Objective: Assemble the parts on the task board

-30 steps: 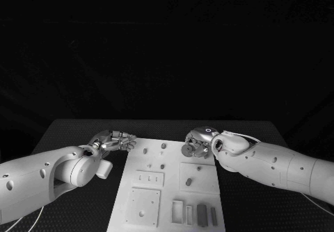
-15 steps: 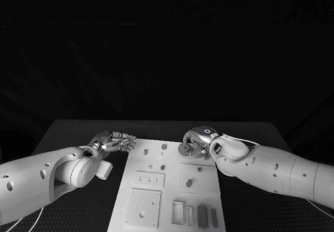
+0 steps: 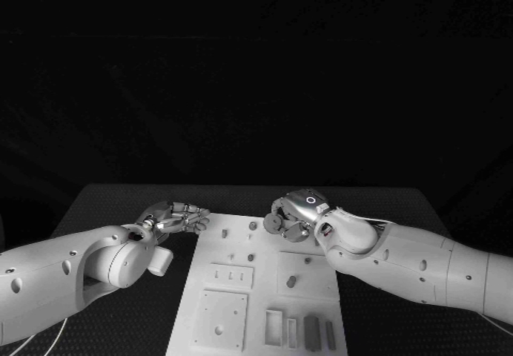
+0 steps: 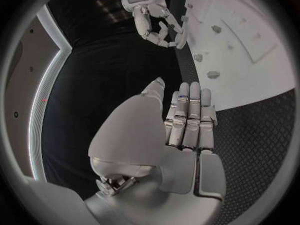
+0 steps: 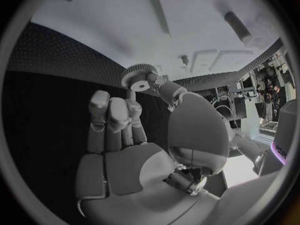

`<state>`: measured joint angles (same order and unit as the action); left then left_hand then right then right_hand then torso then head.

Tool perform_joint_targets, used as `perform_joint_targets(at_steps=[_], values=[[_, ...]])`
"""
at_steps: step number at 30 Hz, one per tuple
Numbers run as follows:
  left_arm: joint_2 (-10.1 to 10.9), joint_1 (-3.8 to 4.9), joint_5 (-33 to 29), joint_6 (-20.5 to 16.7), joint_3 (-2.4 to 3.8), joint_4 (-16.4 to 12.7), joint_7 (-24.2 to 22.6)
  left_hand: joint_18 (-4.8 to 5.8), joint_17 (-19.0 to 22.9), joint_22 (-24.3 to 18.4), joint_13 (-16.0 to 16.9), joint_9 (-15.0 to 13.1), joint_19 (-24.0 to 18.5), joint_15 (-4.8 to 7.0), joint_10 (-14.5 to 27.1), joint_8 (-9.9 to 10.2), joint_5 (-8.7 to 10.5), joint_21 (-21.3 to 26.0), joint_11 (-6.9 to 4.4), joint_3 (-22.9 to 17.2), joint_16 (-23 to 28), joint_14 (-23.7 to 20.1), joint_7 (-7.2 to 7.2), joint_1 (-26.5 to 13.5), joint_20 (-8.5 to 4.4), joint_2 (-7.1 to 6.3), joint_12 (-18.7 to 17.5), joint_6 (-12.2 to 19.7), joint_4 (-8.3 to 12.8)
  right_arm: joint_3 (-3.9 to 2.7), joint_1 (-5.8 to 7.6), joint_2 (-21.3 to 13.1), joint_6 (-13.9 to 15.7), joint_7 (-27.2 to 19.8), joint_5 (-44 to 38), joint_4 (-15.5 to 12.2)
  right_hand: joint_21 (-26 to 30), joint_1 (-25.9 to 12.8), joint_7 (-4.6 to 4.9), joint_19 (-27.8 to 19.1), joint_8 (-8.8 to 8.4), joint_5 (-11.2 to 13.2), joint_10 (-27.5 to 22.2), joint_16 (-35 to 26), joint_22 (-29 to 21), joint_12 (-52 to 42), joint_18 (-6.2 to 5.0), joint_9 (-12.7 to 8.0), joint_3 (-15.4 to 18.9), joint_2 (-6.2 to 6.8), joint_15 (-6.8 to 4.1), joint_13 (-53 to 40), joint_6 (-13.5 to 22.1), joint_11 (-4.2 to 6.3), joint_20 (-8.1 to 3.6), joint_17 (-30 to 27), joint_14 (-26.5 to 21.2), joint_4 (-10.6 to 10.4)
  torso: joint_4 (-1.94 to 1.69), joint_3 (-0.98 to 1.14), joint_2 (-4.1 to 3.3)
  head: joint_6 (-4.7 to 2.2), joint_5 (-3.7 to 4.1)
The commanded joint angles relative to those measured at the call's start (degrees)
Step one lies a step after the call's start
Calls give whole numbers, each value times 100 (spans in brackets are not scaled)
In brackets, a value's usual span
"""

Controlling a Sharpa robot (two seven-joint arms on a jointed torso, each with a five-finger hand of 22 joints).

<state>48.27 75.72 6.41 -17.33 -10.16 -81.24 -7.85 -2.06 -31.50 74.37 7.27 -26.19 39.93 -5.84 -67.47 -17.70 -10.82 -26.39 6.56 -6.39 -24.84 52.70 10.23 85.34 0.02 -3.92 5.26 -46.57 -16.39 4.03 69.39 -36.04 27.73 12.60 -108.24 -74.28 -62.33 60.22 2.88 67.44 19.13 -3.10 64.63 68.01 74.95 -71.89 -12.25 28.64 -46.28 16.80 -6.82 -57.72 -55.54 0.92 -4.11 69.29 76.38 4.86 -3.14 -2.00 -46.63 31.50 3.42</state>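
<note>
Over task board (image 3: pixel 256 289) far edge, right hand (image 3: pixel 290 219) pinching gear (image 5: pixel 139 77)

Both hands crowd the task board (image 3: pixel 262 285) far end; its near half lies unobstructed.

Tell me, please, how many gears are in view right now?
1: a gear pinched in the fingers of the right hand, over the far end of the task board. Others may be hidden behind the right arm.
</note>
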Motion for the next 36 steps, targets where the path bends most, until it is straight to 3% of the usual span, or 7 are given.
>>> perform_joint_targets(at_steps=[1,5,7,14,21,28,36], values=[[6,6,21,-7,4,-21,-38,-105,-9,-7,3,3,-12,-24,-26,29,14,-29,5,-7,20,-1,30,29,33,-8,-22,-12,-12,-2,0,98,161,239,-714,-25,-35,-5,247,45,8,22,53,-15,61,-17,-275,49,18,44,-4,10,-347,3,-18,-13,7,-11,2,3,-1,-2,-11],[-29,6,21,-14,4,-18,-45,-105,-10,-8,3,3,-12,-24,-27,29,14,-29,5,-7,21,-2,29,30,33,-8,-24,-12,-12,6,-1,215,145,244,-789,20,-40,-20,244,44,6,25,70,-30,64,-16,-275,52,32,47,-7,16,-348,6,-24,-30,-3,21,-2,-4,0,-27,-7],[-75,5,21,3,4,-6,-52,-105,-10,-8,3,3,-12,-24,-27,30,14,-29,5,-7,22,-2,30,29,33,-9,-24,-12,-12,7,-2,276,151,235,-789,75,-40,-51,244,36,1,27,80,-69,66,-9,-275,54,47,49,-5,24,-342,5,-24,-67,-27,41,-24,-5,1,-50,25],[-104,7,17,-44,6,-2,-39,-104,-12,-9,3,3,-13,-25,-27,31,15,-30,6,-5,26,-3,31,24,35,-8,-27,-12,-16,66,-2,475,139,280,-874,191,-39,-54,244,31,-2,26,91,-83,65,-1,-275,58,37,46,-6,33,-339,6,-29,-83,-33,75,-45,-9,3,-31,-3],[-128,8,1,-71,12,34,-50,-103,-14,-9,3,3,-14,-26,-26,33,17,-30,9,-3,30,-6,33,21,36,-11,-31,-10,-16,184,-6,669,94,333,-979,298,-38,-46,244,30,-6,26,101,-91,64,8,-275,61,7,46,-6,41,-336,5,-31,-93,-35,101,-39,-8,2,-13,-29],[-149,8,0,-61,12,34,-45,-103,-15,-10,3,3,-14,-27,-26,33,18,-31,10,-2,34,-7,34,19,36,-12,-33,-10,-16,226,-14,800,31,327,-1001,372,-39,-42,245,33,-9,26,110,-93,62,12,-275,63,-16,45,-5,47,-334,4,-32,-99,-33,115,-49,-14,2,-12,-32],[-149,8,-1,-61,12,20,-46,-103,-16,-11,3,2,-14,-27,-27,34,18,-31,11,-1,35,-8,34,18,37,-13,-34,-10,-16,266,-17,887,-57,302,-1000,438,-39,-31,246,36,-12,26,118,-92,61,15,-275,65,-40,45,-4,51,-332,4,-33,-101,-30,130,-33,-11,2,-7,-63]])
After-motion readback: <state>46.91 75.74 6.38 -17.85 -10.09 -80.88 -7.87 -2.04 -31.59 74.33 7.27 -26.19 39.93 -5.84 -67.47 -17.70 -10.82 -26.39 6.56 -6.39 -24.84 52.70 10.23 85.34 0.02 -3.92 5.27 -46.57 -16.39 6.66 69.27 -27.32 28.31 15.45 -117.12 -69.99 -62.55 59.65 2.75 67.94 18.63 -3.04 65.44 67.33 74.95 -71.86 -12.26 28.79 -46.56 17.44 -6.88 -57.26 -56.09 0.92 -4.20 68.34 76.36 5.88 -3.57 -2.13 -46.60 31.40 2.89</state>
